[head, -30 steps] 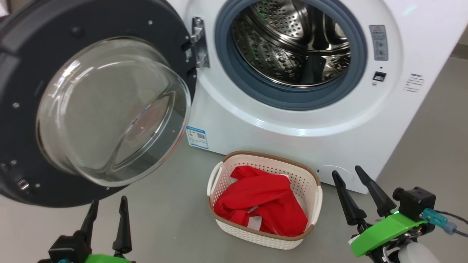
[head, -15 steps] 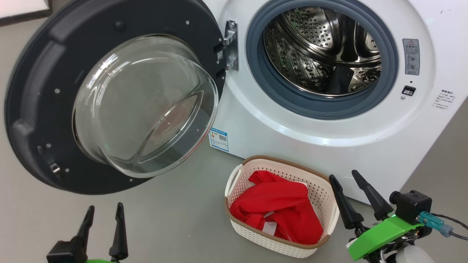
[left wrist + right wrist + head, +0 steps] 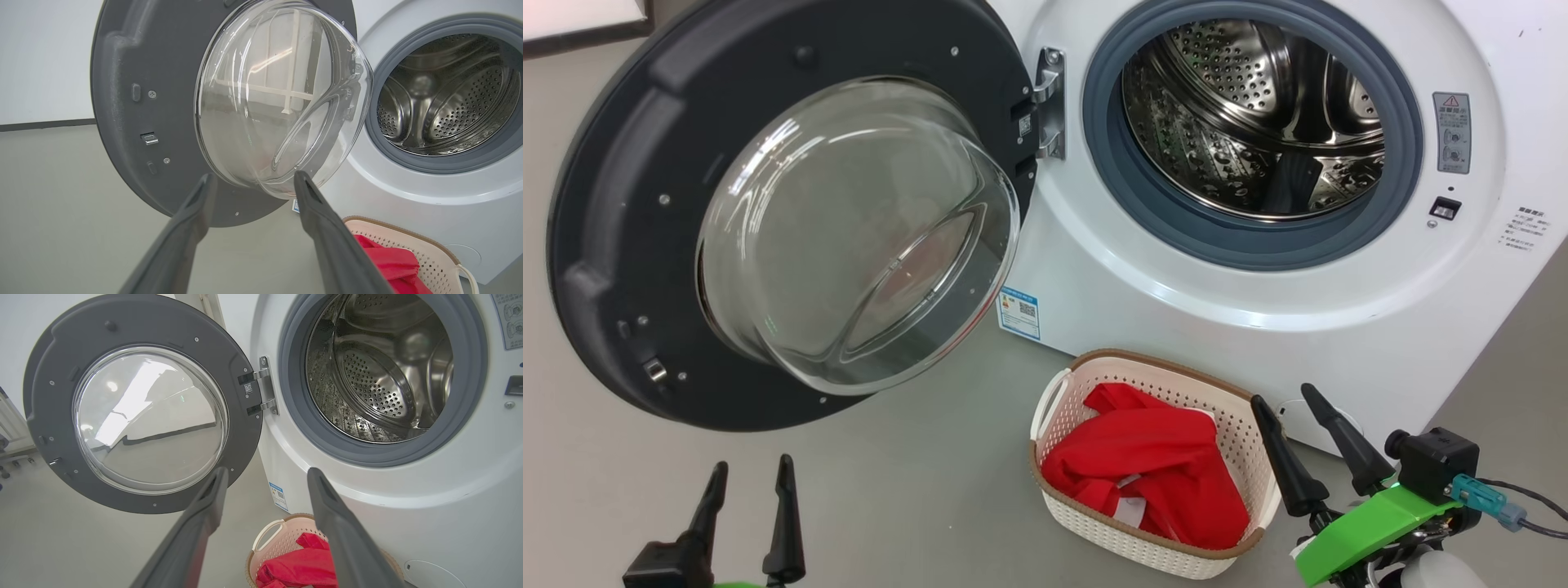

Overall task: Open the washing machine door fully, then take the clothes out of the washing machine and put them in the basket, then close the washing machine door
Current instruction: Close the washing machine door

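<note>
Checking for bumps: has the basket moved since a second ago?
No. The basket stays below the blue sticker on the washing machine; the camera shifted, not it.

The floor (image 3: 890,490) is a smooth, plain grey surface that runs back to a dark skirting strip (image 3: 588,41) at its far left edge. A white washing machine (image 3: 1217,327) stands on it toward the far right. A small cream basket (image 3: 1143,555) sits on the floor just in front of the machine's base; whether they touch is unclear.
</note>
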{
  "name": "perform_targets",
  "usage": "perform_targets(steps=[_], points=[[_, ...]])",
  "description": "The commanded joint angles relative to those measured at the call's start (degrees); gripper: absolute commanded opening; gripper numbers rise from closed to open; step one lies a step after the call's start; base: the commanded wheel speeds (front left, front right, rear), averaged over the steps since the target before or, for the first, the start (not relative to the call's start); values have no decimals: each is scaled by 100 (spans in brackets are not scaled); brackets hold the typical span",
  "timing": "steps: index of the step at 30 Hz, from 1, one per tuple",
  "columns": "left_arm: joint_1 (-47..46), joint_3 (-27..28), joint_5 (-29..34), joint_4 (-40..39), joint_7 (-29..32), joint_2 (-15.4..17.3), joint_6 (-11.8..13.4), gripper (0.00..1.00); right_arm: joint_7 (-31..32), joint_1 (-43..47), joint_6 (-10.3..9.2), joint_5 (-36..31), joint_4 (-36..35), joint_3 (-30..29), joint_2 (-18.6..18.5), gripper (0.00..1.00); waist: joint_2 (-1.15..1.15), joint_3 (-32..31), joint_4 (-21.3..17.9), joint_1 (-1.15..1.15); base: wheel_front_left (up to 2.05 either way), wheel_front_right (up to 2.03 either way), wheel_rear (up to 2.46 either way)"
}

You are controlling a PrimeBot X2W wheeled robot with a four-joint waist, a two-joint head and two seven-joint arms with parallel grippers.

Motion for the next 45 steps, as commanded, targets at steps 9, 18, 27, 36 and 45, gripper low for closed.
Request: perform_targets(steps=[9, 18, 27, 36, 45], points=[[-111, 179, -42, -199, -29, 131, 111, 100, -69, -70, 9, 30, -106, 137, -44, 100, 0, 16, 12, 0, 0, 0, 0], [-114, 175, -72, -220, -44, 151, 131, 100, -69, -80, 9, 48, -98, 140, -61, 100, 0, 36, 25, 0, 0, 0, 0], [-114, 196, -99, -297, -62, 190, 166, 42, -69, -91, 9, 51, -100, 125, -57, 100, 0, 60, 43, 0, 0, 0, 0], [-481, 405, -88, -1166, 146, 632, 130, 0, -69, -109, 9, 45, -103, 110, -79, 100, 0, 123, 76, 0, 0, 0, 0], [-1550, 1201, -920, -2240, 1094, 1353, -89, 0, -69, -135, 9, 53, -86, 150, -95, 100, 0, 153, 90, 0, 0, 0, 0]])
